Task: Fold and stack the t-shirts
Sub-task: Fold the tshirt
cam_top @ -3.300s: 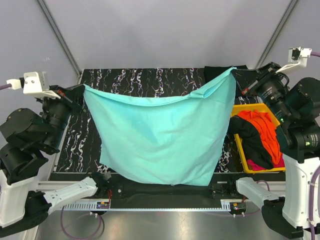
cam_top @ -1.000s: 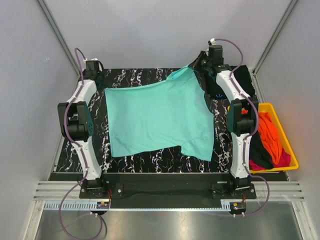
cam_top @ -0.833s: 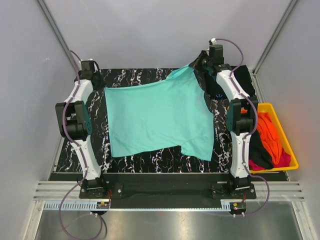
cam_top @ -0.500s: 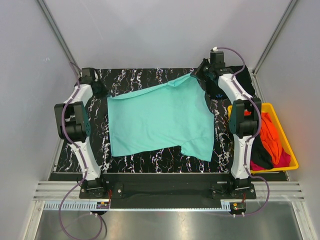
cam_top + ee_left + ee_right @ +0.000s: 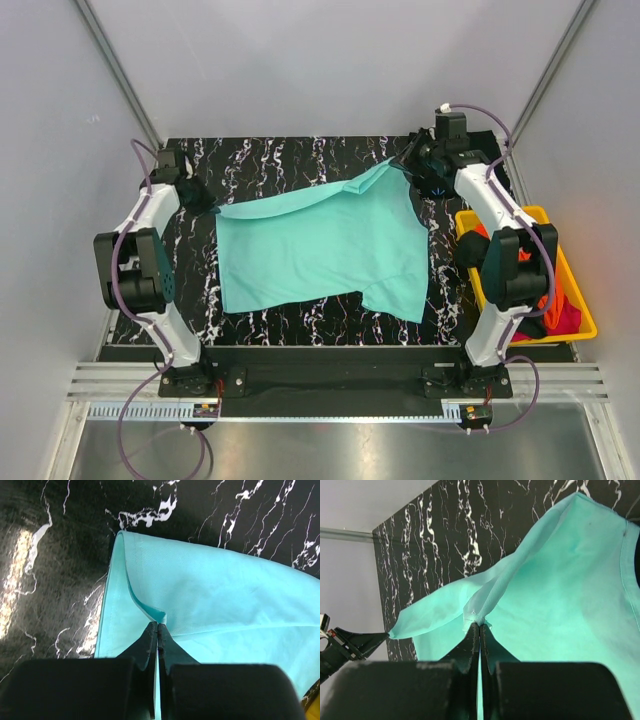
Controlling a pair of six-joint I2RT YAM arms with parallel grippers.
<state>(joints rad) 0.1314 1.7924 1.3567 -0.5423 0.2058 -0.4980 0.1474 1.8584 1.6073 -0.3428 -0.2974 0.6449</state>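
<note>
Gripping teal shirt (image 5: 320, 250) by far corners, left claw (image 5: 158, 627) mid-left, right claw (image 5: 479, 627) upper right, cloth draping onto tabletop (image 5: 280, 160).

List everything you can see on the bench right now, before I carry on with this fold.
table: one, black marble with white veins, under everything
teal t-shirt: one, light teal, spread over the middle of the table, both far corners pinched
yellow bin: one, yellow, at the table's right edge
orange t-shirt: one, bright orange, in the bin, mostly hidden by the right arm
magenta t-shirt: one, magenta, at the bin's near right corner
left gripper: one, black, shut on the teal t-shirt's far left corner
right gripper: one, black, shut on the teal t-shirt's far right corner
</note>
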